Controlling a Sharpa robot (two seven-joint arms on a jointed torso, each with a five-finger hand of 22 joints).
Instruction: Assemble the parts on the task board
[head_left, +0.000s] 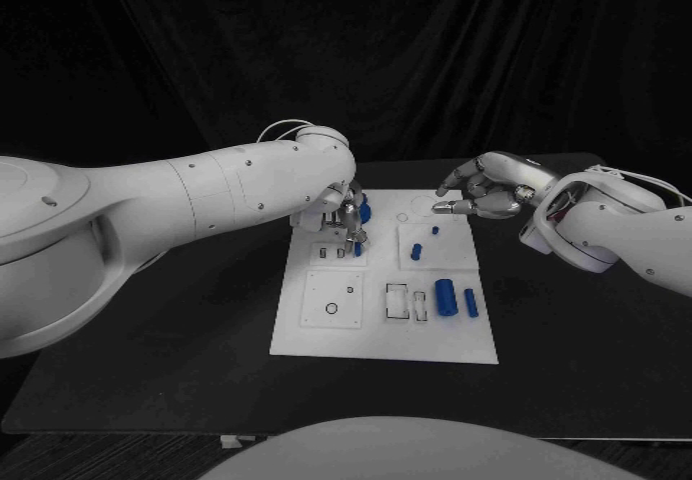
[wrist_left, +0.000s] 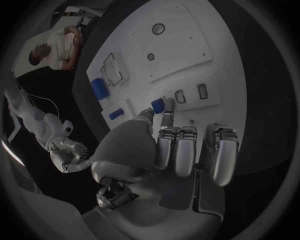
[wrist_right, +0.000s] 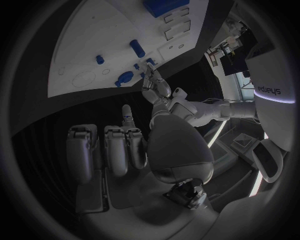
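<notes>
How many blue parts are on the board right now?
8 visible: a large cylinder and slim piece near the right edge, two small pieces mid-board, and four at the left hand. The arm may hide more.

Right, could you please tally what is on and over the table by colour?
Blue parts: 8, one of them pinched by the left hand
White task board: 1
Silver hands: 2, the left hand and the right hand
Total: 11
</notes>
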